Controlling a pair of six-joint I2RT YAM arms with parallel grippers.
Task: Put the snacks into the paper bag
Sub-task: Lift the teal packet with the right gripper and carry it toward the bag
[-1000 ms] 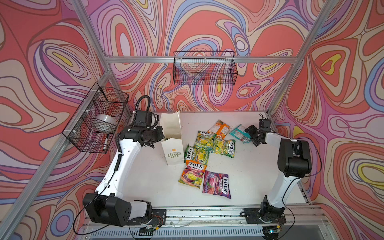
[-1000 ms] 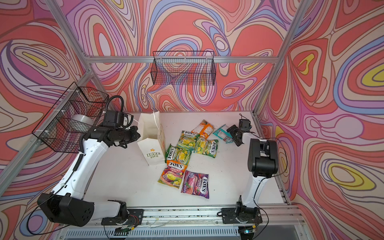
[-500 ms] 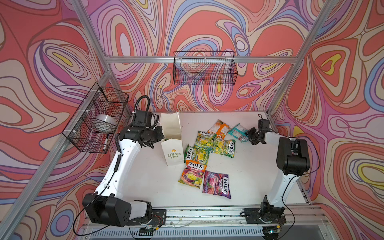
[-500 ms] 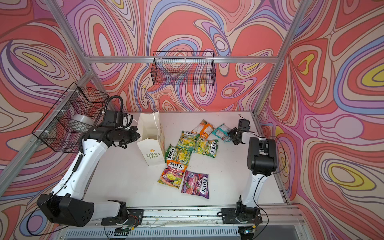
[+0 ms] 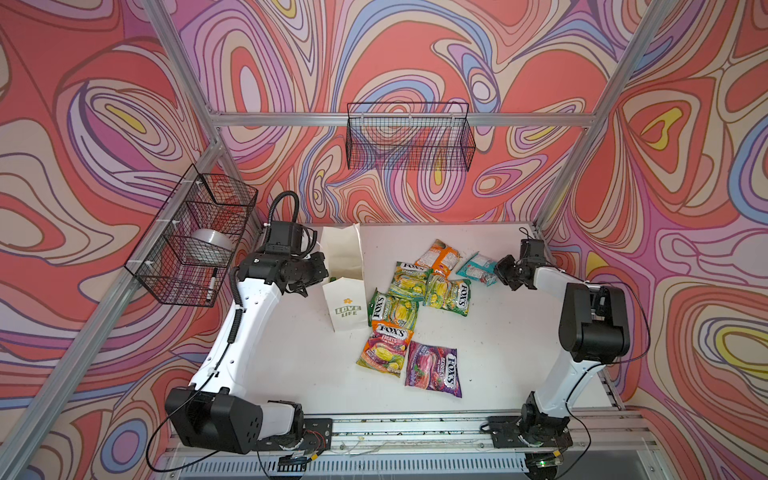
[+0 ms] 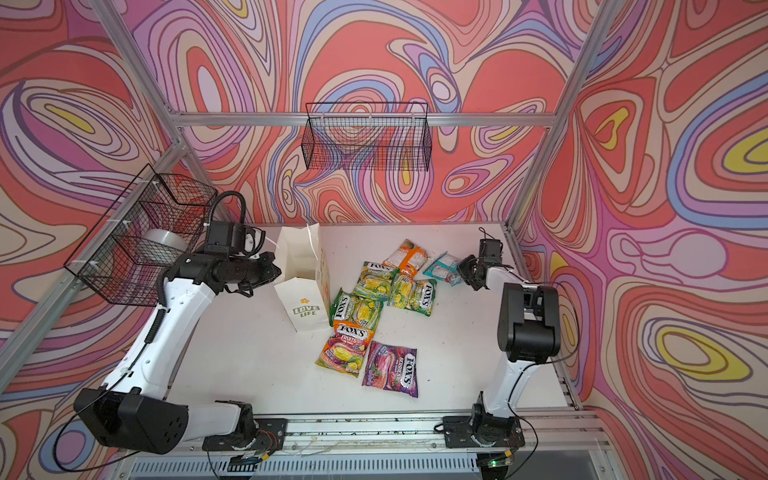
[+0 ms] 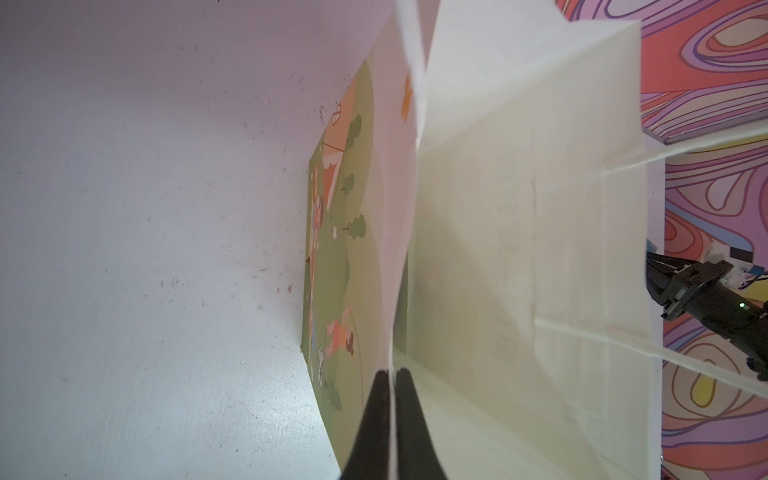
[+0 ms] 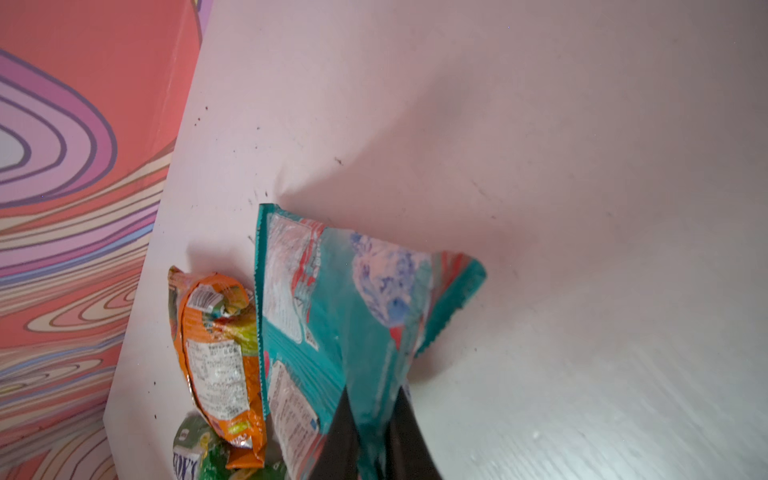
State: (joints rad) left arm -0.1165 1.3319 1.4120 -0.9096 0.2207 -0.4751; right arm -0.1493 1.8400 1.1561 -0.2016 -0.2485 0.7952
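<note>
The right hand (image 8: 372,401) is clenched on one edge of the teal packet (image 8: 353,316), which sits at the far right end of the spread, just beside the orange packet (image 8: 216,345). One corner curls up, but I cannot tell whether it has left the counter (image 5: 498,332). It looks light, thin and glossy. Film like this will likely droop from an edge pinch and may slip, so the crimped seam seems the safest hold. The left hand (image 7: 390,374) is closed on the rim of the bag (image 5: 345,305), holding its mouth open. The paper stands by itself but probably creases and tips easily. The other packets (image 5: 415,299) overlap to the right of the bag, the nearest just beside it. The counter is white, smooth and lightly scuffed. Patterned walls close in on three sides, with wire baskets (image 5: 409,137) hung on them.
</note>
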